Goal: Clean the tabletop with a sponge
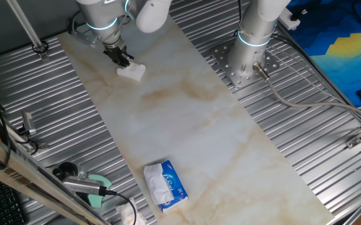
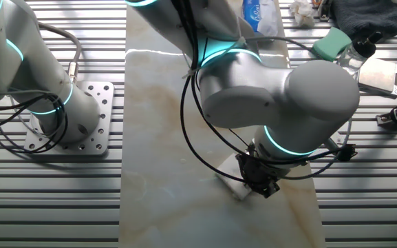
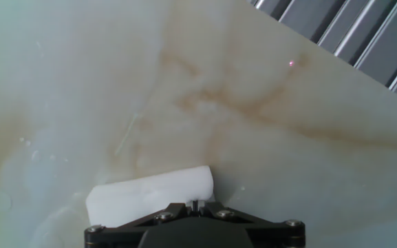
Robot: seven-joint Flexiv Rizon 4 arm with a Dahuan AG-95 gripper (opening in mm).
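Sponge (image 1: 131, 71) is seen in one fixed view pinned under the end effector (image 1: 121, 59), at the far end of the tabletop (image 1: 186, 125). The white block is pressed onto the marble and juts out from the black fingers toward the slab's long open stretch. Nearly the whole slab runs away from it toward the tissue pack (image 1: 165, 184) at the near end, so the uncleaned ground is judged to lie that way. The arm's grey joints crowd in above.

Over to the other fixed view: the sponge (image 2: 234, 187) is glimpsed as a pale wedge under the end effector (image 2: 256, 180), touching the tabletop (image 2: 157, 138) near the middle of its width. Much of it is hidden by the bulky wrist. The slab's length runs up the frame from here, toward the tissue pack (image 2: 260, 15).

Now the hand view: the sponge (image 3: 151, 196) is held at the bottom of the frame, its long axis lying across, roughly square to the fingers. The end effector (image 3: 195, 220) is clamped on it at a narrow width; the tips themselves are hidden by the black housing. Ahead, bare veined tabletop (image 3: 205, 103) is spread out, with the ribbed metal (image 3: 363, 34) cutting in at the top right corner. So a stroke straight ahead would be carried broadside by the sponge, with the edge to the right to be minded.
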